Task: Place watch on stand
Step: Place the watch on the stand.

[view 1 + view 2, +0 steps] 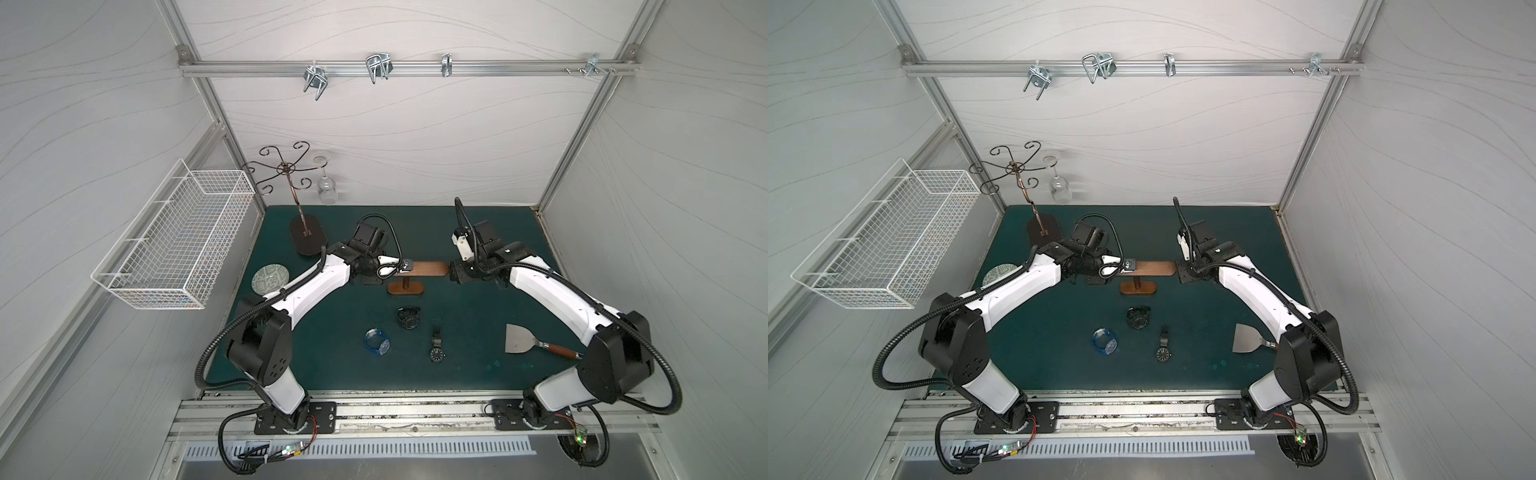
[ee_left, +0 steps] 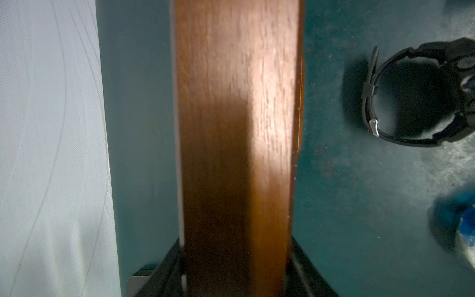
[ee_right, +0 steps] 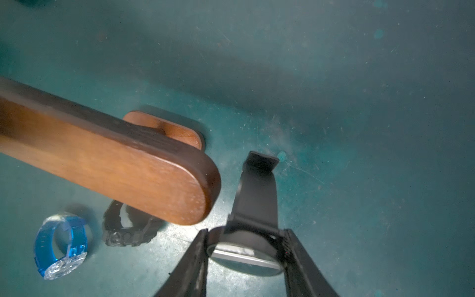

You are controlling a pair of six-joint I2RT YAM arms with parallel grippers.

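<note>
The low brown wooden stand (image 1: pixel 428 268) (image 1: pixel 1154 268) sits mid-mat on its small oval base (image 1: pixel 406 289). My left gripper (image 1: pixel 401 266) (image 1: pixel 1127 266) (image 2: pixel 236 257) is shut on the left end of the crossbar (image 2: pixel 236 128), which runs out between its fingers. My right gripper (image 1: pixel 453 272) (image 1: pixel 1183 272) (image 3: pixel 245 246) is shut on a black watch (image 3: pixel 254 203), gripping the round case with the strap looping ahead. The watch hangs just beside the crossbar's rounded right end (image 3: pixel 185 195), apart from it. The top views hide this watch under the gripper.
Three more watches lie in front of the stand: a chunky black one (image 1: pixel 409 318) (image 2: pixel 368 88), a blue translucent one (image 1: pixel 377 341) (image 3: pixel 61 267) and a flat black one (image 1: pixel 435 345). A scraper (image 1: pixel 523 338) lies right. A metal rack (image 1: pixel 305 232), a patterned plate (image 1: pixel 271 279) and a wire basket (image 1: pixel 174 245) are left.
</note>
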